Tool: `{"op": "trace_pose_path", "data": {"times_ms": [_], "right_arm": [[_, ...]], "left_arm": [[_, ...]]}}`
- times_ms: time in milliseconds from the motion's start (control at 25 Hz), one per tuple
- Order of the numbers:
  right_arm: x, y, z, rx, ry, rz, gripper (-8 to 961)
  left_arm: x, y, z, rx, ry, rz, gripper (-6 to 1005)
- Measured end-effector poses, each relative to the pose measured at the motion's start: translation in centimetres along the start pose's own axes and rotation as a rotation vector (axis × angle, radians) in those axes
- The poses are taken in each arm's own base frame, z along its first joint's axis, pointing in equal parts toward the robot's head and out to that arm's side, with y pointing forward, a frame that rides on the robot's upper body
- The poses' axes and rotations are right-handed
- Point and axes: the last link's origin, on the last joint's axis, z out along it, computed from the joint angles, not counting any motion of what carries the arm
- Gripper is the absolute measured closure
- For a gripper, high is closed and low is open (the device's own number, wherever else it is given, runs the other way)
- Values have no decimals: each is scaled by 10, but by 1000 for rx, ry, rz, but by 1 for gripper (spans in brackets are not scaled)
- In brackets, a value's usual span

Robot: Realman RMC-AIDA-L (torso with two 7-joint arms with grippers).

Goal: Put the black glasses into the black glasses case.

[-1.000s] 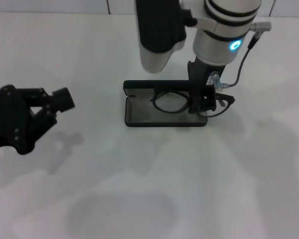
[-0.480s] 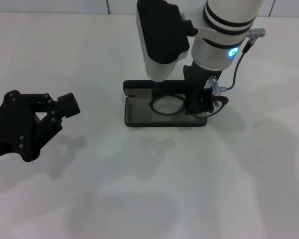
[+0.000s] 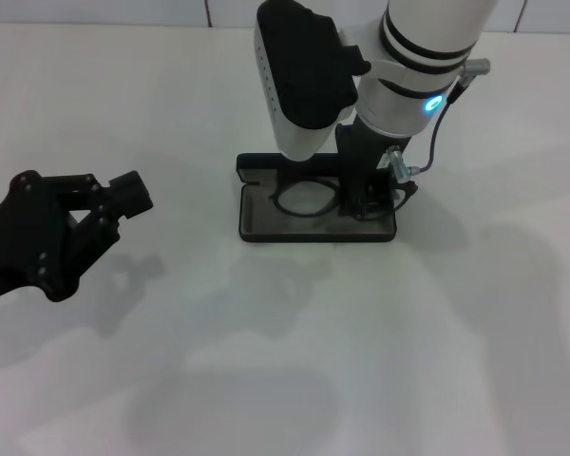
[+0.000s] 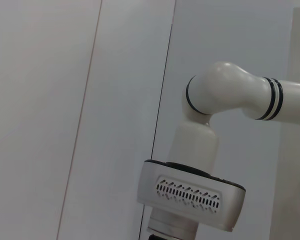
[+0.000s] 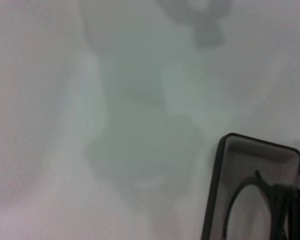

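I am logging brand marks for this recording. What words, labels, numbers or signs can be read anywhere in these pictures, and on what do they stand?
None can be read.
Open flat black glasses case with grey lining: no lettering shows in the head view or the right wrist view.
Thin black-framed glasses in the tray: no marking visible.
Right gripper and white arm: only a glowing blue light, no text.
Left gripper: plain black, no label.
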Motion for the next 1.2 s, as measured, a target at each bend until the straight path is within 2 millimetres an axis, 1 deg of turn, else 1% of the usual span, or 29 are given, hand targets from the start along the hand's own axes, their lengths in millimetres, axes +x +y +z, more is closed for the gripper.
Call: {"op": "trace_pose_path", "data": {"times_ms": [480, 1200], "right_arm": [[-1, -1, 8, 16, -19, -14, 838], [3, -2, 14, 17, -38, -18, 836]], "left_arm": [[-2, 1, 0, 0, 4, 2, 925], [-5, 3, 1, 1, 14, -16, 924]]}}
